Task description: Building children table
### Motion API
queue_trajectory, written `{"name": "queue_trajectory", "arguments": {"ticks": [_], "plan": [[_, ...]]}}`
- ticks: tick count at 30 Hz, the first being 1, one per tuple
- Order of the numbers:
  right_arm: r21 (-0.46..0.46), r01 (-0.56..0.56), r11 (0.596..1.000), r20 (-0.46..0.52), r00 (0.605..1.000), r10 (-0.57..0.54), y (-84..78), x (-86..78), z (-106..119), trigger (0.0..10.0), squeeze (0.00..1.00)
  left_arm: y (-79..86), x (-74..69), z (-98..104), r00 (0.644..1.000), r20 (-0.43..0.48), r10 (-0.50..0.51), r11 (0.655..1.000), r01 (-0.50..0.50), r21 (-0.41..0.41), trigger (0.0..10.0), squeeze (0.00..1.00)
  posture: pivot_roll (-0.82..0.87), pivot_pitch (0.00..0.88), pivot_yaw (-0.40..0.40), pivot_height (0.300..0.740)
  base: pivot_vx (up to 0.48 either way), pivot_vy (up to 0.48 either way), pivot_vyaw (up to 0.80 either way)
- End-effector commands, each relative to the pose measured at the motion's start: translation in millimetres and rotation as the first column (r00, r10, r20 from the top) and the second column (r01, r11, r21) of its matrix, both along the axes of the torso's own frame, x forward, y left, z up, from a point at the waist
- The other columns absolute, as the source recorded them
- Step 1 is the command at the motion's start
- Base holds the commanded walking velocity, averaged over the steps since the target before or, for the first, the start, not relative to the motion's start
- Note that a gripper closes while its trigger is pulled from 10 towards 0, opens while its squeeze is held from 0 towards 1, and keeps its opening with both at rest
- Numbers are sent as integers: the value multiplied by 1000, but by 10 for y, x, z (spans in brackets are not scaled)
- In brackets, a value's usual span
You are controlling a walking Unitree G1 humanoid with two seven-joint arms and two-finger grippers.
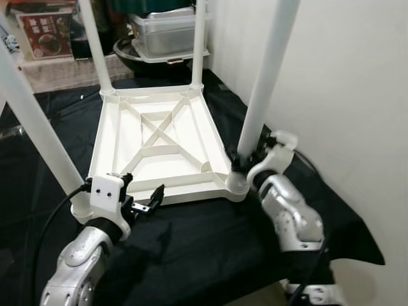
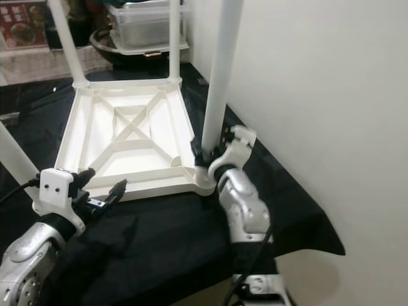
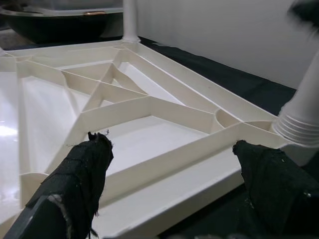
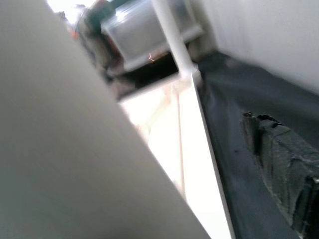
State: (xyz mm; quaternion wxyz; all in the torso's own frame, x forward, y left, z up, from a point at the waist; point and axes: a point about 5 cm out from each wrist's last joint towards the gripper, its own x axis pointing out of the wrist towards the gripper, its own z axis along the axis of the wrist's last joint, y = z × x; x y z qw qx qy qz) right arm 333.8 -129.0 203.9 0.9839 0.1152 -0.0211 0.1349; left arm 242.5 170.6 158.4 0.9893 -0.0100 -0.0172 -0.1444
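Observation:
A white plastic children's table (image 1: 115,146) lies upside down on a black cloth (image 1: 197,242), its ribbed underside facing up. Its legs stand upright at the corners: near left leg (image 1: 32,121), near right leg (image 1: 268,76), and two far legs (image 1: 95,44). My right gripper (image 1: 245,159) is open at the base of the near right leg, just above its socket; that leg looms large in the right wrist view beside one finger (image 4: 284,169). My left gripper (image 1: 143,191) is open at the table's front rim (image 3: 189,164), close to the near left leg, holding nothing.
A white wall (image 1: 344,95) runs close along the right side. Behind the table sit a metal lidded tray (image 1: 162,29), a dark pan (image 1: 137,57) and a red box (image 1: 44,32). The cloth-covered surface ends just in front of my arms.

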Motion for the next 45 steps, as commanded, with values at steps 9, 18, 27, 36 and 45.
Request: {"name": "queue_trajectory", "arguments": {"ticks": [9,18,27,36,45], "plan": [[-157,-391,907,58,913,404,18,-156,293,10000,0,-18,6,-46,999,-22,-35,999,36,14,10000,0,-21,0,-26,740,0,0,0],[-298,-537,789,-61,836,545,-459,280,158,10000,0,-45,51,-48,998,-21,-54,998,55,17,10000,0,-16,0,-24,740,0,0,0],[-324,-436,840,-97,898,429,-655,551,220,10000,0,-37,26,-55,998,-25,-52,998,53,21,10000,0,15,0,-44,740,0,0,0],[-277,-520,808,-41,847,531,-654,555,226,0,0,-16,-6,-51,998,-24,-50,998,51,31,10000,0,31,0,-54,740,0,0,0],[-186,-419,889,-23,906,422,-661,584,82,0,0,-30,-14,-59,998,-27,-57,998,58,30,10000,0,31,0,-56,740,0,0,0]]}}
